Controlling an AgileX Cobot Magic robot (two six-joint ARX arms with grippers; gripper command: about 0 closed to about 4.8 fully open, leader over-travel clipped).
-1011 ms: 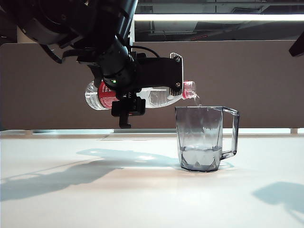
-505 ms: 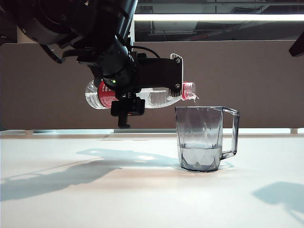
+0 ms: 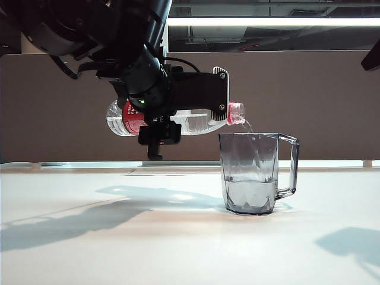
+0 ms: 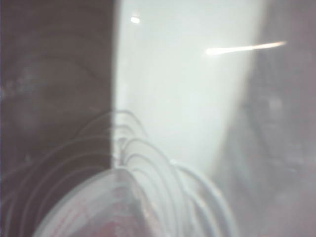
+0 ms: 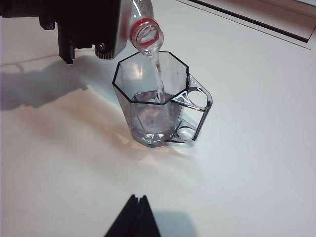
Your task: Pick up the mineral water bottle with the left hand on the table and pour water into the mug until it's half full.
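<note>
- Two grippers noted. My left gripper (image 3: 173,119) hangs above the table (image 3: 119,249), jaws clamped across the mineral water bottle (image 3: 196,122), which lies nearly level.
- Bottle mouth sits just over the mug (image 3: 252,172) rim; a thin stream of water (image 5: 157,74) falls inside.
- Mug stands upright on the table, handle away from my left arm, water low in it.
- My right gripper (image 5: 133,217) shows only dark fingertips pressed together, holding nothing, well apart from the mug.

Light source: a ceiling strip lamp (image 3: 273,21) glows above the backdrop.
Shadows: soft arm shadows fall across the glossy white surface (image 3: 178,249).
Left wrist view: heavily blurred, washed out.
Right wrist view: sharp, evenly bright.
</note>
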